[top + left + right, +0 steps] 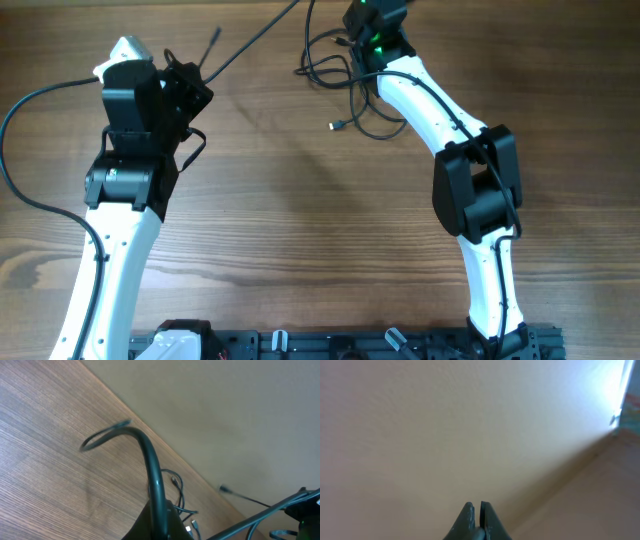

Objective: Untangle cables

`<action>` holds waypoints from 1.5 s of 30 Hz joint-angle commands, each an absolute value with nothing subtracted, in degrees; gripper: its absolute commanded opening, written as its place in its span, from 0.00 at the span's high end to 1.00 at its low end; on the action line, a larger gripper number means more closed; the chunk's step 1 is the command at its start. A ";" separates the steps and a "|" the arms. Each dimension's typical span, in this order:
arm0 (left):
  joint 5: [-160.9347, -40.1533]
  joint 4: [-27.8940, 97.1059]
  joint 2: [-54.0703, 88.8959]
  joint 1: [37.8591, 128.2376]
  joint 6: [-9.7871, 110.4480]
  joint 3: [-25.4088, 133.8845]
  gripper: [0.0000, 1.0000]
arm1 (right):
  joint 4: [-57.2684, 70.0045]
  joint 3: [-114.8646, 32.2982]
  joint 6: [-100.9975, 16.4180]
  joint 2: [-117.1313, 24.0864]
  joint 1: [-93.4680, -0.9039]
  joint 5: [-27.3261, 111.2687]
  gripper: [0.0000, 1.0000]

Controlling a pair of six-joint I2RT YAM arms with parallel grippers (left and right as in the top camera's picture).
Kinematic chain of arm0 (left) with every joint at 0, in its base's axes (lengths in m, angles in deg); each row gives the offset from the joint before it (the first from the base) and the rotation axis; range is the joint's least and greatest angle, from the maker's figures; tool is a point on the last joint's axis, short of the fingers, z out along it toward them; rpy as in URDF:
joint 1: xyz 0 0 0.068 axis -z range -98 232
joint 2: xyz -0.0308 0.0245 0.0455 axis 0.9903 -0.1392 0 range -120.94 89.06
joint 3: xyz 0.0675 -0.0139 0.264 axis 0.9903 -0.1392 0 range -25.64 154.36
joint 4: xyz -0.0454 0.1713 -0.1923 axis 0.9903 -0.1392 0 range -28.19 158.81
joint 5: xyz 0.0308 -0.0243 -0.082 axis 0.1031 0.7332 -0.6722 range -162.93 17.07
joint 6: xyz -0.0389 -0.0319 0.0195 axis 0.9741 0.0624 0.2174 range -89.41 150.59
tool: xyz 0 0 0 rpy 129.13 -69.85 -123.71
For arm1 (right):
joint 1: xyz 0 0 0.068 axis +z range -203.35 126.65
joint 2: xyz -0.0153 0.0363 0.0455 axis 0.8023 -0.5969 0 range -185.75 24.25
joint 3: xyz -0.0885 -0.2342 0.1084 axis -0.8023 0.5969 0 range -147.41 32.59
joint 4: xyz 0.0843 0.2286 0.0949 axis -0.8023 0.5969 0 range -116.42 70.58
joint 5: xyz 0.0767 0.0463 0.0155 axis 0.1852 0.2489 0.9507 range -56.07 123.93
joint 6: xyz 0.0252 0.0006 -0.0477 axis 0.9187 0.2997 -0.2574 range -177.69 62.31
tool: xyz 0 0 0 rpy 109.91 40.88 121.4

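Note:
My left gripper [188, 82] [160, 527] is shut on a black cable [151, 462]. The cable rises out of the jaws and bends over to a blurred free end. In the overhead view this cable [252, 38] runs taut from the left gripper up and right past the top edge. A tangle of thin black cables [350, 78] [177, 492] lies on the table under my right arm, with a small plug [336, 125] at its lower left. My right gripper [370, 18] [480, 506] is at the far table edge, raised. Its jaws are closed and face a bare wall, with a bit of dark cable showing between the tips.
A thicker black robot cable [20, 150] loops at the far left. The wooden table [300, 220] ends at a wall beyond the tangle. The rail of the arm bases [340, 345] runs along the front edge.

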State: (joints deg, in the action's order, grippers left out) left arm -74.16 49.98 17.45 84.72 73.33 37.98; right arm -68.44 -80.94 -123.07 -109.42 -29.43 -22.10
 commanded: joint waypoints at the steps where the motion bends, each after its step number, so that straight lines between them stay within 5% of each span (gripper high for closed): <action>1: -64.59 47.49 18.34 82.10 71.94 37.36 0.96 | -67.06 -82.14 -129.67 -107.82 -34.21 -32.46 0.96; 8: -64.59 47.32 18.34 82.10 71.28 37.36 0.96 | -32.72 -82.14 -110.09 -104.56 -31.77 -19.79 0.96; 13: -67.37 47.32 18.34 82.14 69.64 37.36 0.96 | -4.40 -82.14 -89.28 -94.44 -34.34 11.34 0.96; 20: -80.94 47.10 18.32 82.14 66.80 37.36 0.96 | 19.71 -82.14 -74.35 -83.52 -36.66 47.42 0.96; 27: -92.72 47.10 18.34 82.14 66.80 37.36 0.96 | 34.29 -82.12 -71.43 -82.99 -35.77 79.14 0.96; 37: -116.26 51.25 18.34 82.14 67.06 37.36 0.96 | 33.57 -82.12 -69.70 -84.04 -29.03 85.26 0.96; 45: -98.60 22.99 16.07 82.16 66.78 37.15 0.96 | 34.97 -82.12 -52.32 -91.06 -23.24 71.18 0.96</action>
State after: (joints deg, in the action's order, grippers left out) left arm -105.57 28.41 17.51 82.25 67.70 37.43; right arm 34.57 -81.86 -60.72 -88.02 -25.12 78.70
